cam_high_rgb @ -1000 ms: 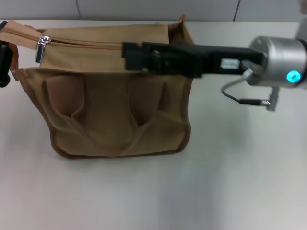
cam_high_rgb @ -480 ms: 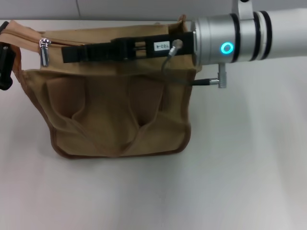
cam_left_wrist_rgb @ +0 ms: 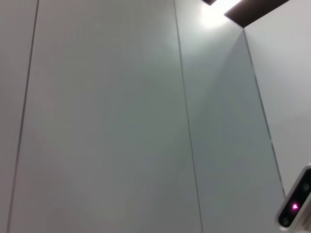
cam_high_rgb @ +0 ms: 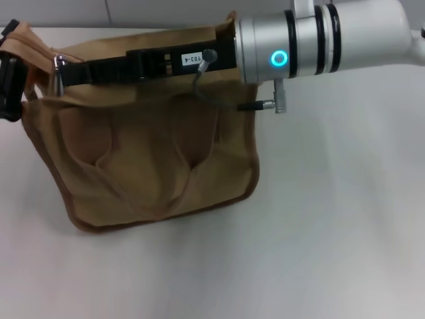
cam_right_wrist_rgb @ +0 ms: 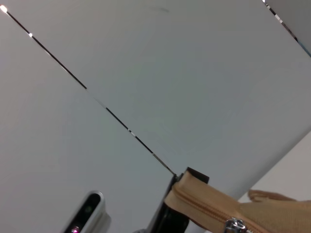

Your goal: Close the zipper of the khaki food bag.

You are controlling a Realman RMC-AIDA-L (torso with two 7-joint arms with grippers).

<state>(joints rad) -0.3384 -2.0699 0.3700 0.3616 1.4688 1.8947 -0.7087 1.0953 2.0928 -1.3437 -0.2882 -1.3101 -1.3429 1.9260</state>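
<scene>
Now, in the head view, the right gripper [cam_high_rgb: 61, 72] is reaching along the top panel of the khaki food bag [cam_high_rgb: 153, 159], which is standing on the white desk [cam_high_rgb: 332, 232]. Its long black jaws are lying along the zipper [cam_high_rgb: 106, 56], and their tips are ending right at the small silver pull tab [cam_high_rgb: 60, 63]. Whether the jaws are pinching the tab or just touching it, I cannot tell; the gap between them is not showing. The left gripper [cam_high_rgb: 9, 86] is gripping the bag's far end, just beyond the right jaws' tips; it appears to be bracing the fabric there.

Turning to the left wrist view, only pale wall panels are showing, nothing of the bag.

Turning to the right wrist view, the bag's end corner, with zipper teeth and the silver tab [cam_right_wrist_rgb: 235, 225], is lying just ahead of the jaws.

Judging from this, the step in hand is reaching and taking the tab. Next, a firm pinch is needed, then a straight pull along the zipper line while the bag is being held steady.
</scene>
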